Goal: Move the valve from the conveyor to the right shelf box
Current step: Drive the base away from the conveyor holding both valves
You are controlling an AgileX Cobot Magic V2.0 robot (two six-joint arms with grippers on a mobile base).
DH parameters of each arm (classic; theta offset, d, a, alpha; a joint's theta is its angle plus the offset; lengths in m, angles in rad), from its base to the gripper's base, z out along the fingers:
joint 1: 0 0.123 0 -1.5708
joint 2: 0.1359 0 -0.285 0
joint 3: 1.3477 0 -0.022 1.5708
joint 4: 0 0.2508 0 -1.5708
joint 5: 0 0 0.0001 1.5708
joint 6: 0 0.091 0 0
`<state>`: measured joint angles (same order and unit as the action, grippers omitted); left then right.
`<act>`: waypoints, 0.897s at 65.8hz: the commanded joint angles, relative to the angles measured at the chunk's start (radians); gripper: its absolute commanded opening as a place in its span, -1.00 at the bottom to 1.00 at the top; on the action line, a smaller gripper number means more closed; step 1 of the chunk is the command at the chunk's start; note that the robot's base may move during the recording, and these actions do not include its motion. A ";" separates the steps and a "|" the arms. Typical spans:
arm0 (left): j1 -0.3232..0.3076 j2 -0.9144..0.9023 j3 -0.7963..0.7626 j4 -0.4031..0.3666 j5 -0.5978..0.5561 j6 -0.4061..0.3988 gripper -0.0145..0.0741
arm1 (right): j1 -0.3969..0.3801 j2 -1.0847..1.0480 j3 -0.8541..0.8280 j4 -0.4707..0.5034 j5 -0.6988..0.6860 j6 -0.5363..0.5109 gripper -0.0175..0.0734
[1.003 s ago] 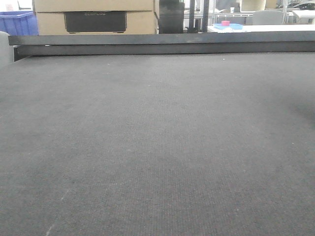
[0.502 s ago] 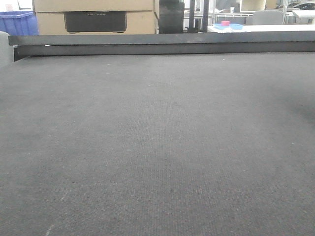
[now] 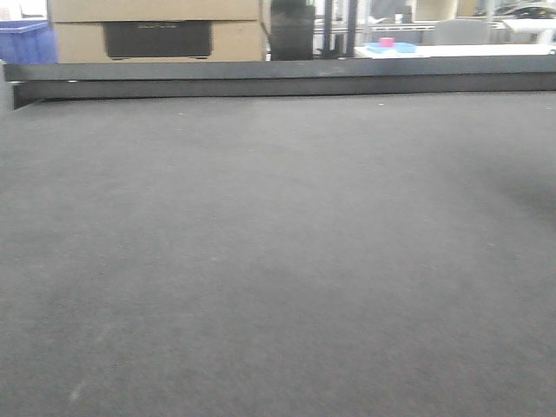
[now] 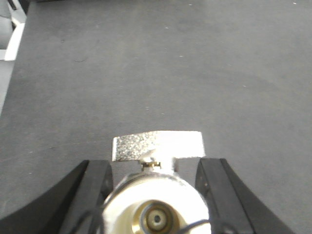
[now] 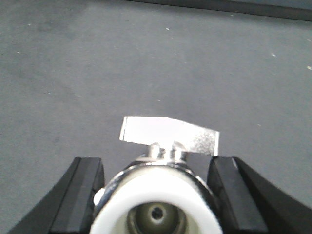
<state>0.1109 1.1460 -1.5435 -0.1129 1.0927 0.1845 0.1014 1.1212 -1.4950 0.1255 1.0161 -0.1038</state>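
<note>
In the left wrist view a metal valve [image 4: 156,204] with a white end cap and a flat silver lever [image 4: 157,145] sits between the black fingers [image 4: 95,187] of my left gripper [image 4: 156,181], which is shut on it. The right wrist view shows a second valve [image 5: 156,200], white-capped with its lever [image 5: 169,135] on top, held in my right gripper [image 5: 155,183], fingers [image 5: 83,190] pressed to its sides. Both hang above the dark grey conveyor [image 3: 278,261]. Neither arm appears in the front view. The right shelf box is out of view.
A black metal rail [image 3: 278,78] runs along the belt's far edge. Behind it stand cardboard boxes [image 3: 156,26], a blue bin [image 3: 24,42] at the far left and a white table with a blue tray [image 3: 391,48].
The front view has shifted: rail, boxes and bin sit slightly further left and the picture is blurred, so the camera is moving. No valve lies on the belt in any of these frames.
</note>
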 commanded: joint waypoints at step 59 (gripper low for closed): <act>-0.004 -0.010 -0.013 -0.014 -0.047 -0.005 -0.92 | 0.001 -0.005 -0.019 -0.006 -0.084 -0.003 -0.95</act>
<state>0.1109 1.1460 -1.5435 -0.1147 1.0927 0.1845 0.1014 1.1264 -1.4950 0.1243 0.9992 -0.1038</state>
